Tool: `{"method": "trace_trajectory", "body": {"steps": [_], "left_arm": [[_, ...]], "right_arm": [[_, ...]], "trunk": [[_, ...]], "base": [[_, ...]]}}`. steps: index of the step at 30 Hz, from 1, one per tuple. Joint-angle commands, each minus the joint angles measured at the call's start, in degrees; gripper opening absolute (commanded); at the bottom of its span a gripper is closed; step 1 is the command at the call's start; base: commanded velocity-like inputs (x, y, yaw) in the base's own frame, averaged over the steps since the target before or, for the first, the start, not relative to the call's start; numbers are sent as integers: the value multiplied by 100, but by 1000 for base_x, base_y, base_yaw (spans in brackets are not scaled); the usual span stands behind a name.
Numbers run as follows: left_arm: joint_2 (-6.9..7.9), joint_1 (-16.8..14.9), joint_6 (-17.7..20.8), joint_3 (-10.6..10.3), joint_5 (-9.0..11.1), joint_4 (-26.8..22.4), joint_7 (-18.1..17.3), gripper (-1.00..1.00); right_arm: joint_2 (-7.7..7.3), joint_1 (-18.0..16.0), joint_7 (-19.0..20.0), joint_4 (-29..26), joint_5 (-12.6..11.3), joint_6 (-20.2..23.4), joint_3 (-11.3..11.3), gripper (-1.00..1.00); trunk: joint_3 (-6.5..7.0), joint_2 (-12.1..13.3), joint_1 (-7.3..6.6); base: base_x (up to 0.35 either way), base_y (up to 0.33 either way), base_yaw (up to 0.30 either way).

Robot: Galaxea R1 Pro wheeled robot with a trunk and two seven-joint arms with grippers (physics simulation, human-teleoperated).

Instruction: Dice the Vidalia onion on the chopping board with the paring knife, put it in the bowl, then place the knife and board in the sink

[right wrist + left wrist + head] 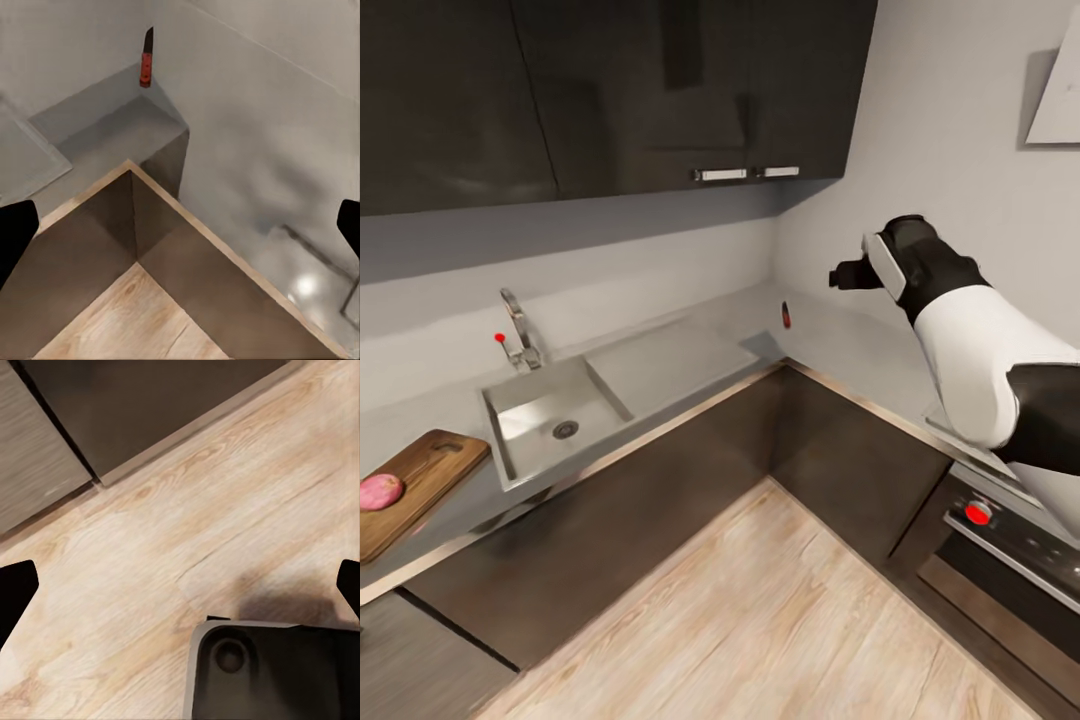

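The onion [380,491] already rests on the board [415,489] at the frame's lower left, ready for dicing. The right end effector [847,275], fingers apart, points toward the knife [786,315] in the counter [690,355] corner, likely the next pickup.

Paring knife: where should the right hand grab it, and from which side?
Take the paring knife by its red handle, the nearer part, since the dark blade points away. It lies flat on the countertop near the corner, so the right hand should probably come down from above.
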Motion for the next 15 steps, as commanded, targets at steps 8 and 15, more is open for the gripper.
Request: {"method": "trace_trajectory", "body": {"steps": [8,15], "left_arm": [[10,-3,-8,-48,59,85,33,100],[9,-9,-8,-48,59,133,31,100]], "right_arm": [[136,-5,38,793,12,-929,7,100],[252,2,20,1032,21,-994,1,100]], "trunk": [[-10,-11,7],[-10,-11,7]], "base": [[296,0,0],[67,-11,0]]}}
